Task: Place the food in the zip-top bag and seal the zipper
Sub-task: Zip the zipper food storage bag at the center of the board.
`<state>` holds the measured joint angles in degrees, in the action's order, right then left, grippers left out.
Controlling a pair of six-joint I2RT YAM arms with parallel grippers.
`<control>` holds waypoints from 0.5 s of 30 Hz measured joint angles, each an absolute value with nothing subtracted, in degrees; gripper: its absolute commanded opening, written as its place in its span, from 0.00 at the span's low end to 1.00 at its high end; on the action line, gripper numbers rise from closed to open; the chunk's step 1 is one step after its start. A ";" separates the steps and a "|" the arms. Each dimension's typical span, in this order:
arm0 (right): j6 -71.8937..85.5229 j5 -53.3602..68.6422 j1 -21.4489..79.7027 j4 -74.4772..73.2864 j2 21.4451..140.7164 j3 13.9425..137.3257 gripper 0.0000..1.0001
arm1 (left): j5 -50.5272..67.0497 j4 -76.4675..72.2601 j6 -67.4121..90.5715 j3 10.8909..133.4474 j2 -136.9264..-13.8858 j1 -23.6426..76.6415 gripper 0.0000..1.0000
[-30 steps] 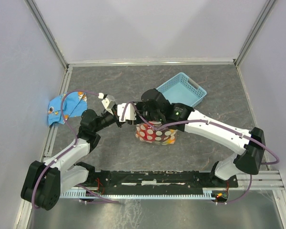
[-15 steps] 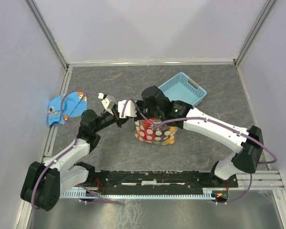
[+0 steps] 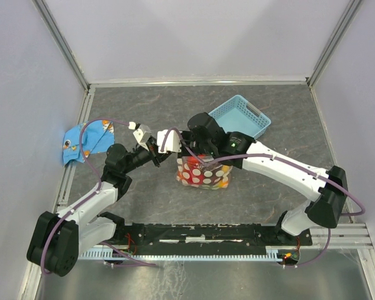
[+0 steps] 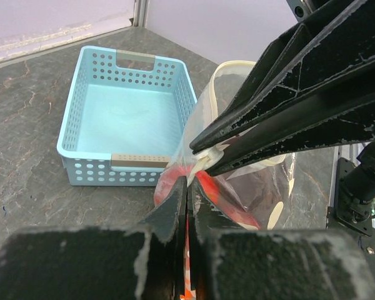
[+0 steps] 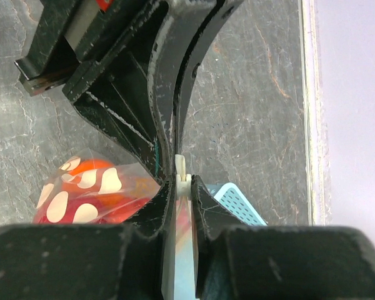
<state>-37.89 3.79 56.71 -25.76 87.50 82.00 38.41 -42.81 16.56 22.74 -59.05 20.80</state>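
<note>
The clear zip-top bag (image 3: 204, 174) with white dots stands mid-table, and red and orange food (image 5: 90, 201) shows through its wall. My right gripper (image 5: 182, 181) is shut on the whitish zipper (image 5: 182, 167) at the bag's upper left corner. My left gripper (image 4: 187, 184) is shut on the bag's edge just below that spot, with red food (image 4: 234, 203) behind the plastic. In the top view my left gripper (image 3: 157, 155) and my right gripper (image 3: 172, 142) meet at that corner. Part of the bag mouth (image 4: 237, 65) still gapes as a loop.
An empty light blue basket (image 3: 239, 119) sits right behind the bag, close to the right arm's wrist. A blue patterned cloth (image 3: 84, 140) lies at the left wall. The black rail (image 3: 200, 234) runs along the near edge.
My right gripper has closed down onto the zipper strip and shifted slightly right, away from the left gripper. The left arm and the bag have barely moved.
</note>
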 measured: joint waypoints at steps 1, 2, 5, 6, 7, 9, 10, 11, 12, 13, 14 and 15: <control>-37.76 3.51 56.62 -25.76 87.05 81.58 0.09 | 38.41 -43.05 16.56 22.74 -59.02 20.88 0.03; -37.54 3.18 56.51 -25.76 86.46 80.99 0.09 | 38.39 -43.22 16.56 22.74 -58.98 21.02 0.03; -37.08 2.09 55.99 -25.93 84.34 79.15 0.08 | 37.93 -43.46 16.56 22.74 -58.65 21.15 0.03; -36.86 1.78 55.81 -26.04 83.79 78.74 0.08 | 37.71 -43.48 16.56 22.74 -58.52 21.15 0.03; -36.69 1.34 55.59 -26.24 83.18 78.26 0.08 | 37.43 -43.48 16.56 22.74 -58.37 21.15 0.03; -36.27 0.71 55.13 -26.68 82.02 77.52 0.08 | 36.64 -43.42 16.56 22.72 -57.93 21.15 0.03; -36.14 0.36 54.94 -26.81 81.41 77.10 0.08 | 36.14 -43.42 16.53 22.72 -57.65 21.15 0.03; -35.97 0.03 54.81 -26.98 80.77 76.71 0.08 | 35.86 -43.42 16.56 22.70 -57.41 21.15 0.03; -35.77 -0.27 54.68 -27.09 80.07 76.27 0.08 | 35.46 -43.42 16.56 22.65 -57.08 21.15 0.03; -35.62 -0.45 54.59 -27.31 79.55 76.01 0.07 | 35.03 -43.38 16.56 22.61 -56.80 21.15 0.03; -35.35 -0.82 54.54 -27.66 78.94 75.70 0.07 | 34.46 -43.38 16.53 22.55 -56.49 21.15 0.03; -35.16 -1.10 54.48 -27.90 78.52 75.53 0.07 | 34.09 -43.38 16.53 22.52 -56.31 21.15 0.03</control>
